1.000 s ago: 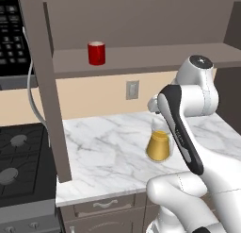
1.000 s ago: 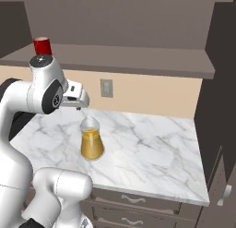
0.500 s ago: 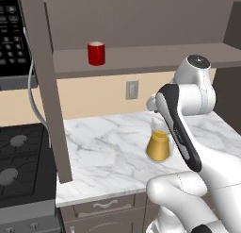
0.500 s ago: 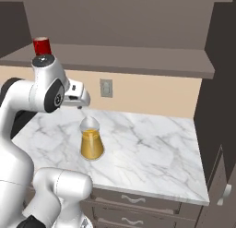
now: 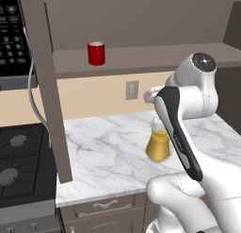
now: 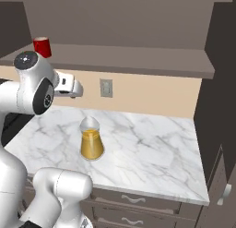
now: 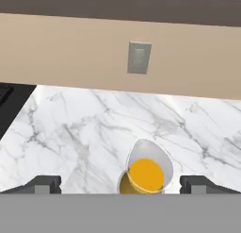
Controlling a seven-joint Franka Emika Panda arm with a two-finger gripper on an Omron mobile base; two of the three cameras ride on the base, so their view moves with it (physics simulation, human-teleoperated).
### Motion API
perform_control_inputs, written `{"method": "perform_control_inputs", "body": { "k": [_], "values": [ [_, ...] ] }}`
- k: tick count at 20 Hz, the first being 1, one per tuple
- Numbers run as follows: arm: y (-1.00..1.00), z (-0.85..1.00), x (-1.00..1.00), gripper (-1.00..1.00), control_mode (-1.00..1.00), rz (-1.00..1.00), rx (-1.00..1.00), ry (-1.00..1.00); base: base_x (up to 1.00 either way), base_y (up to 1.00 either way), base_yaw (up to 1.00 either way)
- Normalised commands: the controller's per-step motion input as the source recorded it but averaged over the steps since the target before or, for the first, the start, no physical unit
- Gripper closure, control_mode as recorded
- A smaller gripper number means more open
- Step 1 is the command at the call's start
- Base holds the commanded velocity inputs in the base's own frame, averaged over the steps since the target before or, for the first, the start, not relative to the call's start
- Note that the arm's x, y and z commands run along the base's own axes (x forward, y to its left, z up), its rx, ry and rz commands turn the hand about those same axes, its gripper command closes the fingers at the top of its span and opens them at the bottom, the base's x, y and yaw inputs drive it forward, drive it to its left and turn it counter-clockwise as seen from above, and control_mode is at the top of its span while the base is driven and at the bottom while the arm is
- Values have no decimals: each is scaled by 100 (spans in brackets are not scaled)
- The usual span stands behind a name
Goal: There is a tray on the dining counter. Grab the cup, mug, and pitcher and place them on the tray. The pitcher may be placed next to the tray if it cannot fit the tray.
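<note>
The clear glass pitcher point(image 5: 158, 145) point(image 6: 91, 141) with orange-yellow liquid stands upright on a short marble top with drawers point(image 5: 103, 152). My gripper point(image 6: 77, 90) point(image 5: 151, 94) hangs above and just in front of it, open and holding nothing. In the hand view the pitcher's mouth point(image 7: 146, 173) sits low between the two wide-apart fingertips point(image 7: 47, 182), gripper point(image 7: 122, 184). The red mug point(image 5: 96, 53) point(image 6: 42, 46) stands upright on the grey shelf above the counter, to the left. The tray, the dining counter and the cup are out of view.
A black stove point(image 5: 19, 156) adjoins the marble top on the left, with a microwave point(image 5: 9, 34) above it. A brown post point(image 5: 47, 86) carries the shelf point(image 6: 138, 61). A wall outlet point(image 7: 139, 57) is behind the pitcher. A tall dark cabinet point(image 6: 219, 84) bounds the right.
My hand has risen slightly above the pitcher, jaws staying open. The pitcher and the mug have not moved.
</note>
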Motion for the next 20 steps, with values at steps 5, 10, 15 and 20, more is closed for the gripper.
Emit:
{"method": "perform_control_inputs", "body": {
  "k": [5, 10, 15, 20],
  "values": [
    [25, 53, -12, -100, -100, 2, 0, -28, 0, 0, 0],
    [30, 46, -19, -100, -100, 6, 0, -21, 0, 0, 0],
    [42, 34, -16, -100, -100, 11, 0, -14, 0, 0, 0],
    [37, 19, -1, -100, -100, 12, 5, -5, 0, 0, 0]
  ]
}}
